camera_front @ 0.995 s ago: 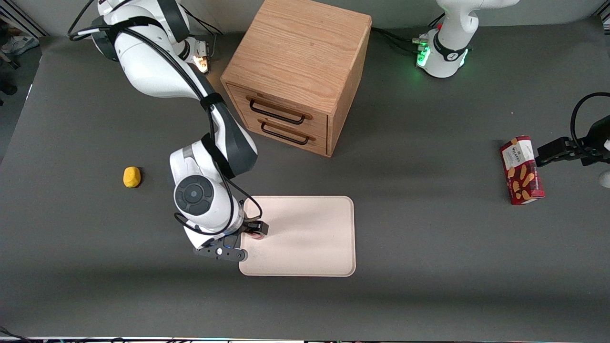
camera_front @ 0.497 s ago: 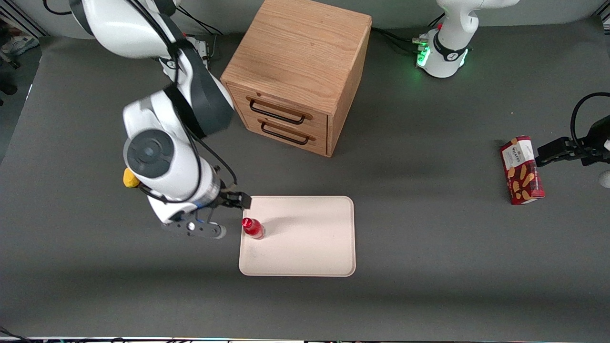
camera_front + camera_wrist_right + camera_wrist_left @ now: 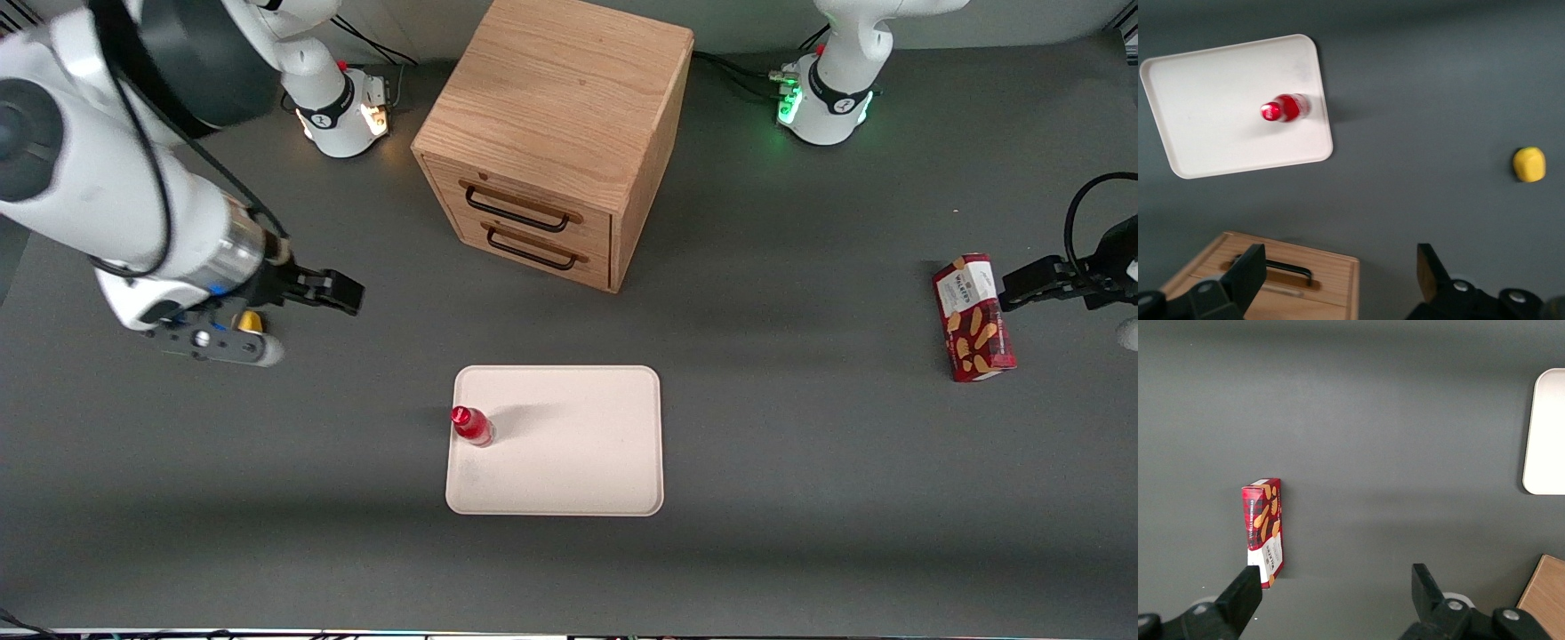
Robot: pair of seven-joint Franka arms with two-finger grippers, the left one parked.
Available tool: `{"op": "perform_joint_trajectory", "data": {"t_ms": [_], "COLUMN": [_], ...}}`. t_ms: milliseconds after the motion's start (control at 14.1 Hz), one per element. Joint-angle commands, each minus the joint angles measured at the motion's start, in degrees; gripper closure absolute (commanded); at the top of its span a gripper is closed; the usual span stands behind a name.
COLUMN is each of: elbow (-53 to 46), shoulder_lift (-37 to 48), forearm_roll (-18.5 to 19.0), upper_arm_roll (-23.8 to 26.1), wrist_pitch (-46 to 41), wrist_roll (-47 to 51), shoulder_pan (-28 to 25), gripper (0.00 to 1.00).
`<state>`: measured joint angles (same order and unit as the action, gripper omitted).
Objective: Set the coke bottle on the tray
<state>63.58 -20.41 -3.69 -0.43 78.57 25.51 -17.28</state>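
The coke bottle (image 3: pixel 471 427), small and all red with a red cap, stands upright on the cream tray (image 3: pixel 578 444), close to the tray's edge toward the working arm's end. The right wrist view looks down on the bottle (image 3: pixel 1285 109) and the tray (image 3: pixel 1211 127) from well above. My gripper (image 3: pixel 338 292) hangs high over the table, well off the tray toward the working arm's end and a little farther from the front camera. Its fingers (image 3: pixel 1251 268) stand wide apart, so the gripper (image 3: pixel 1340 270) is open and holds nothing.
A wooden two-drawer cabinet (image 3: pixel 556 133) stands farther from the front camera than the tray. A small yellow lump (image 3: pixel 250 321) lies under my wrist, plain in the right wrist view (image 3: pixel 1529 164). A red snack box (image 3: pixel 973 317) lies toward the parked arm's end.
My gripper let go of the bottle on the tray, then rose and swung away toward the working arm's end. The bottle has stayed upright where it was set.
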Motion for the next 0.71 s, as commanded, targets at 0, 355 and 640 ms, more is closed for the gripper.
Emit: {"op": "perform_joint_trajectory", "data": {"t_ms": [0,355,640], "elbow": [11.6,25.0,35.8], "shoulder_lift": [8.7,18.4,26.5], "forearm_roll": [-0.9,-0.7,0.8], "upper_arm_roll": [1.1,0.6,-0.9], "wrist_pitch": [1.6,7.8,13.5], "wrist_roll": [-9.7,-25.2,-26.2], "shoulder_pan": [6.6,13.7,14.0], "gripper": [0.00,0.00,0.00]}}
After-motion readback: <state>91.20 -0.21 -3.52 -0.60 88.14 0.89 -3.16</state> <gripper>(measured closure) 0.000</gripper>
